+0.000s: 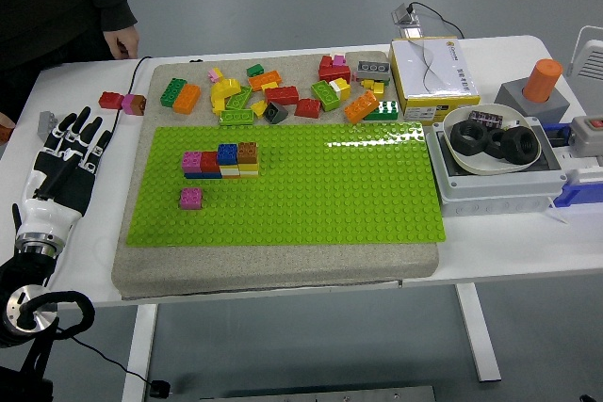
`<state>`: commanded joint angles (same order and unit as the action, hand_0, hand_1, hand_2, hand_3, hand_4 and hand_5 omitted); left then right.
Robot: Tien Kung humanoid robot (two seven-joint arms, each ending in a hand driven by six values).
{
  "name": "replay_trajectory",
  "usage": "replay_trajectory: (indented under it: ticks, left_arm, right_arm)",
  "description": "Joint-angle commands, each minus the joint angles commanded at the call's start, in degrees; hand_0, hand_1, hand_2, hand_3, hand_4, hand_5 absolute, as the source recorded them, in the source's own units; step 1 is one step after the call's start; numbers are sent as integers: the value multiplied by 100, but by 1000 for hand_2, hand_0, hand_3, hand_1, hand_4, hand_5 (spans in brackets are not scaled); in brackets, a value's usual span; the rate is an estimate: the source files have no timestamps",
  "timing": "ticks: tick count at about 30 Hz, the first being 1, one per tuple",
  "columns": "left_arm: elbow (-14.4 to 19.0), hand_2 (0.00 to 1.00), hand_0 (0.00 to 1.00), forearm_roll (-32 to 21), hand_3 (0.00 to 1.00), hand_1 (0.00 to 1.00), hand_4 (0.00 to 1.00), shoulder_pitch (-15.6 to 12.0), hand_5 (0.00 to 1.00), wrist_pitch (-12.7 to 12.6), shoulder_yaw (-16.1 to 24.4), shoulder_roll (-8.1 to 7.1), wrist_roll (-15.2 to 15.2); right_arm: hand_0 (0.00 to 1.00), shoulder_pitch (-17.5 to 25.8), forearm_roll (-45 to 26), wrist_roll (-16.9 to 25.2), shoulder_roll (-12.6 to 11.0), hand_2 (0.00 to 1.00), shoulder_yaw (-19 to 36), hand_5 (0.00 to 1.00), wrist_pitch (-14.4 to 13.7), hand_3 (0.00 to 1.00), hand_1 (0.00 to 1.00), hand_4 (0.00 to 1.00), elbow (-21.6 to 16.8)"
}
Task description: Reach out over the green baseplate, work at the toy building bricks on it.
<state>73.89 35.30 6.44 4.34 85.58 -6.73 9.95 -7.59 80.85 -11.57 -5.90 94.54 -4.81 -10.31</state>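
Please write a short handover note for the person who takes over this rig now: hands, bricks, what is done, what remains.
Left hand: open, holds nothing, over the white table left of the green baseplate.
Right hand: not in view.
Done: a row of stacked bricks and one single pink brick sit on the baseplate.
Left: the loose brick pile behind the baseplate is unused.
A person stands at the far left corner.

On the flat green studded plastic baseplate point(311, 185): one small pink brick point(191, 198) alone, and one row of four stacked plastic brick columns point(220, 160). Right of it, three black rubber tyres point(492, 142) in one white bowl point(462, 159).
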Motion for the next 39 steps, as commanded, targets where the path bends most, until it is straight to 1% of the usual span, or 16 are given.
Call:
replay_trajectory:
  ticks: [1,2,6,7,10,12,13,18,19,22,30,31,35,36,37,39]
  left_arm:
    - [98,898,972,184,558,923,726,1,2,-129,-34,-29,-25]
    - [175,898,972,380,558,923,726,0,2,-227,-58,-49,-70]
    - [610,898,972,1256,558,923,726,12,2,-701,-279,-170,-547]
    - [689,957,998,1462,710,969,972,18,2,-758,-339,-190,-672]
    - [930,957,998,2113,710,969,972,27,2,-761,-581,-239,-1083]
    - [1057,957,998,2622,710,969,972,36,2,-681,-759,-277,-1380]
    - [1107,987,998,2822,730,982,966,45,2,-614,-853,-314,-1497]
    - [1193,987,998,3842,730,982,966,165,2,-393,-1283,-605,-1953]
    - [1182,987,998,4073,727,987,932,193,2,-377,-1341,-664,-1989]
    - [1142,987,998,4679,727,987,932,249,2,-398,-1450,-806,-2016]
    - [915,982,998,6326,700,987,914,351,2,-725,-1719,-1132,-1901]
    - [874,977,998,6533,612,984,837,371,2,-734,-1769,-1161,-1902]
    - [652,977,998,7410,612,984,837,486,2,-760,-2013,-1236,-1877]
    - [593,977,998,7606,612,984,837,516,2,-781,-2066,-1242,-1855]
    - [511,972,998,7806,585,981,797,553,2,-816,-2128,-1242,-1825]
    - [384,972,998,8118,585,981,797,598,2,-855,-2200,-1234,-1790]
  right_arm:
    - [582,-1,-3,0,-1,622,-3,754,0,646,556,634,0]
    - [582,-1,-6,0,-3,622,-5,754,1,646,556,634,0]
    - [582,2,-10,-7,-16,622,-1,754,0,646,556,634,0]
    - [581,1,-8,-8,-18,622,2,753,-1,646,556,635,0]
    - [581,-5,-2,-2,-25,622,12,753,-2,646,556,635,0]
    - [581,-9,2,4,-28,622,19,753,-2,646,556,635,0]
    - [581,-11,3,7,-29,622,22,753,-1,646,556,634,0]
    - [581,-19,-7,10,-50,622,28,753,-3,646,556,634,0]
    - [581,-22,-4,11,-56,623,34,753,-4,646,556,634,0]
    - [581,-29,-1,14,-70,623,44,753,-7,646,556,634,0]
    - [581,-45,-22,6,-91,623,43,753,-11,646,556,634,0]
    - [581,-47,-21,4,-93,623,44,753,-12,646,556,634,0]
    - [581,-55,-14,2,-101,623,50,753,-13,646,556,634,0]
    - [581,-57,-11,2,-103,623,52,753,-13,646,556,634,0]
    - [581,-60,-8,4,-105,622,54,753,-13,646,556,634,0]
    - [581,-66,-2,7,-107,622,60,753,-13,646,556,634,0]
